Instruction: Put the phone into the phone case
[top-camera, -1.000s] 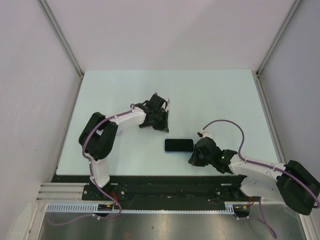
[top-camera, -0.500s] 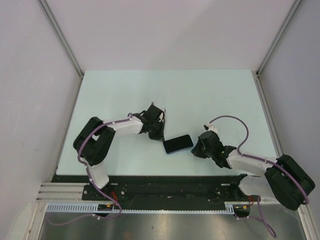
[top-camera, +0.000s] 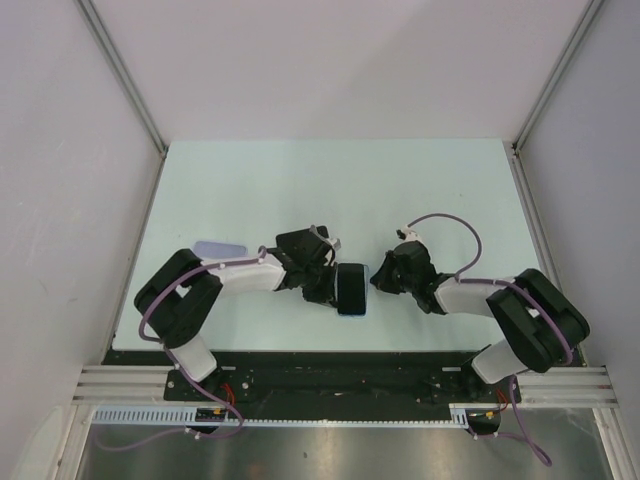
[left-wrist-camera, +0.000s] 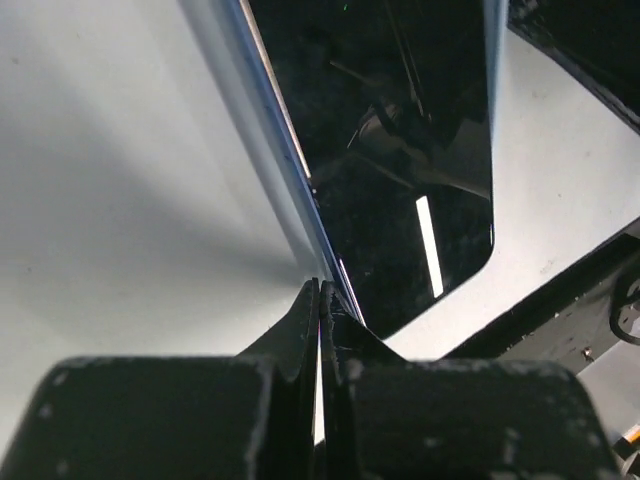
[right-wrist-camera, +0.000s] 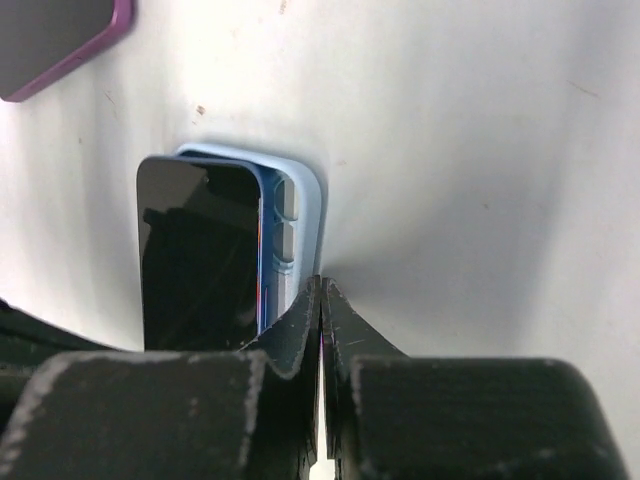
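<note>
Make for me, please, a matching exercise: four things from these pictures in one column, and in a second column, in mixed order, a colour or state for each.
Things:
1. phone
2. phone case
3. left pincer
4. purple-rimmed item

Colour or state:
A. light blue
B. shut, tips by the phone's edge
C. black glossy screen
D. lying apart from the phone

Pairs: 1-C, 2-A, 3-B, 4-D
</note>
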